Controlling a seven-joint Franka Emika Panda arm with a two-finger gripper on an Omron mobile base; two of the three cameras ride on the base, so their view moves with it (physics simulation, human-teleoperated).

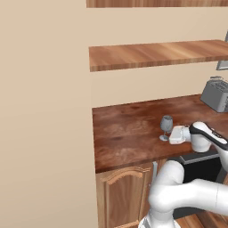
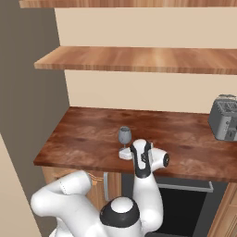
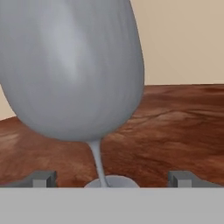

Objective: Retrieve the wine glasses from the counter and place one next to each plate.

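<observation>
So this is very early in the job as far as I can tell. Going left to right across the counter (image 1: 129, 129): the left stretch is bare dark wood, then there's 1 wine glass (image 1: 166, 127) standing upright on its foot near the front edge, then the gripper (image 1: 176, 135) right up beside it at stem height, and off at the far right a toaster (image 1: 217, 95) sits by the wall. From the hand view the glass's bowl looms huge with the thin stem dropping down between the 2 fingertips (image 3: 43, 178), which sit wide apart, 1 on each side, not touching the stem as far as I can see. So nothing is grabbed yet, the glass is not lifted, and I only spot 1 glass here. I can't see any plates from where I'm looking, so my guess is both placements are left to do.
</observation>
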